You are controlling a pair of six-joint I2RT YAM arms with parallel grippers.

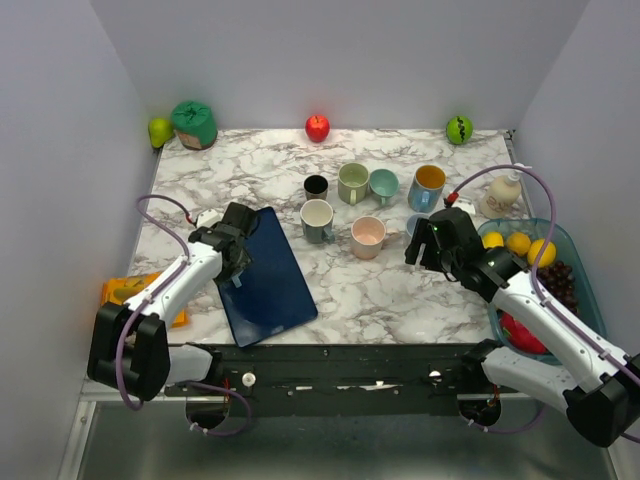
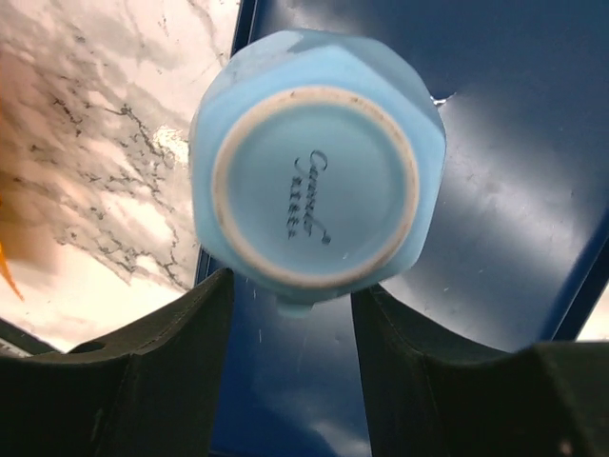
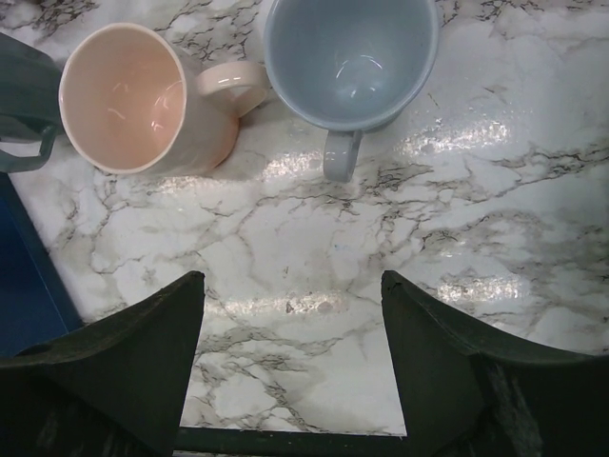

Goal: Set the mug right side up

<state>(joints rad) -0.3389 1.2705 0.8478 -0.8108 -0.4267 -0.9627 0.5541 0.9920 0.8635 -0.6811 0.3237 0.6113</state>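
mug: The light blue mug [image 2: 314, 181] stands upside down. Its unglazed foot ring and printed maker's mark face the left wrist camera.
mug position: It sits on the dark blue mat [image 2: 495, 143], close to the mat's left edge where marble shows alongside. A stub of its handle points toward the fingers.
mug in top view: The left arm's head hides most of it, so only a light blue bit can be made out there.
left gripper: The left gripper [image 2: 290, 290] has its fingers spread apart and holds nothing. The mug's near side lies just past the fingertips, and contact cannot be told. From above, the head hangs over the mat's far-left part.
right gripper: The right gripper [image 3: 292, 286] has its fingers wide apart, with nothing between them but bare marble. It sits well away from the mat, on the table's right half [image 1: 418, 243].
near right gripper: An upright pink mug [image 3: 124, 95] and an upright blue-grey mug [image 3: 350, 57] stand side by side just beyond the fingertips.
mug cluster: Further upright cups stand mid-table in the top view, among them a black cup [image 1: 316, 186] and a blue cup with an orange inside [image 1: 429, 185].
table: The top is white marble with grey veins [image 1: 400, 290].
back edge: A red apple [image 1: 317, 127] sits at the centre.
right edge: A basket of fruit [image 1: 585, 275] sits beside the right arm.
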